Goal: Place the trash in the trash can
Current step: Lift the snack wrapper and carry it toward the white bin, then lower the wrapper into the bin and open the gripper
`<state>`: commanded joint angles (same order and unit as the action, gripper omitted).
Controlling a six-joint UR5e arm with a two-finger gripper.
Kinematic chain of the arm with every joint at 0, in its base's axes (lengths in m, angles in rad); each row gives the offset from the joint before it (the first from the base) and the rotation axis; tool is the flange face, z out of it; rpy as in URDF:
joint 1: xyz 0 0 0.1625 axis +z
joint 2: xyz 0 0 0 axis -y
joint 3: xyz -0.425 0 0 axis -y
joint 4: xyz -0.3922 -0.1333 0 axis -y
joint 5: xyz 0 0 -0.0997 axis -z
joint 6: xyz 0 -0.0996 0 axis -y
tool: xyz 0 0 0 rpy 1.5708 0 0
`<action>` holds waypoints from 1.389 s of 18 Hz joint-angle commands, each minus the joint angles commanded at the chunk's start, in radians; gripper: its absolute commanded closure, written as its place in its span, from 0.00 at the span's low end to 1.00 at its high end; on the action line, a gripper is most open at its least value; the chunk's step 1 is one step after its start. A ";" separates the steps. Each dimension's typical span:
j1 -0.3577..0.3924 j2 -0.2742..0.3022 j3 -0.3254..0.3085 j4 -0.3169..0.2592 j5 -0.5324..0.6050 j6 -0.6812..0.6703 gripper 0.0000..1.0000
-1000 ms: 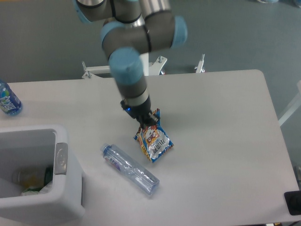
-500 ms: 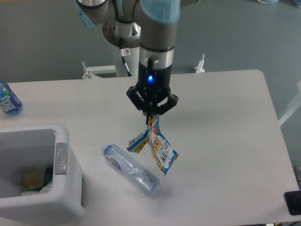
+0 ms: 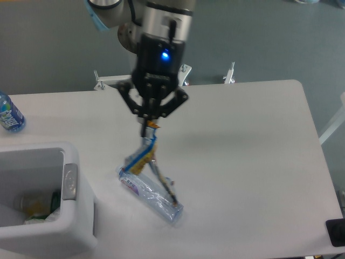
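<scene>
My arm was raised, wrist tilted well off straight down with its blue light lit. The pincer (image 3: pixel 151 125) sat raised, fingers apparently pinched together at the tips, though blur made that uncertain.

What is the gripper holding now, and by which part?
The gripper holds the snack packet by its top edge, pinched between the fingers; the packet hangs above the crushed bottle.
</scene>
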<state>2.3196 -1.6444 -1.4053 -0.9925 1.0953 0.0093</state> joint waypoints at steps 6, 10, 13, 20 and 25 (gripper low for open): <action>-0.149 0.005 0.006 0.000 -0.069 -0.060 0.90; -0.209 0.000 0.002 0.000 -0.084 -0.072 0.90; -0.217 -0.020 0.000 0.000 -0.106 -0.078 0.90; -0.221 -0.101 0.005 0.000 -0.104 -0.138 0.90; -0.220 -0.138 0.015 0.003 -0.095 -0.140 0.88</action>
<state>2.1000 -1.7824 -1.3898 -0.9894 1.0001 -0.1304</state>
